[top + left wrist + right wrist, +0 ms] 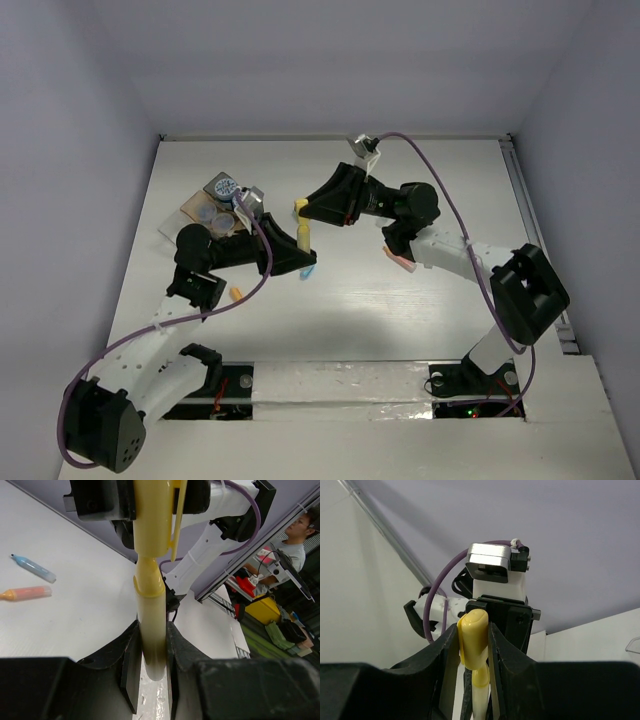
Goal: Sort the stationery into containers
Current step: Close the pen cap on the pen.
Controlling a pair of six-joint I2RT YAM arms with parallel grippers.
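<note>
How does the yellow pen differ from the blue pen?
The yellow pen is clamped at both ends by the left gripper and right gripper; the blue pen lies loose. The yellow pen is held above the table, the blue pen flat on it. Both are short pens.

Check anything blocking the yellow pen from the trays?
Nothing loose. Right gripper is shut on the cap end of the yellow pen, left gripper on its barrel; the left wrist sits between pen and trays.
</note>
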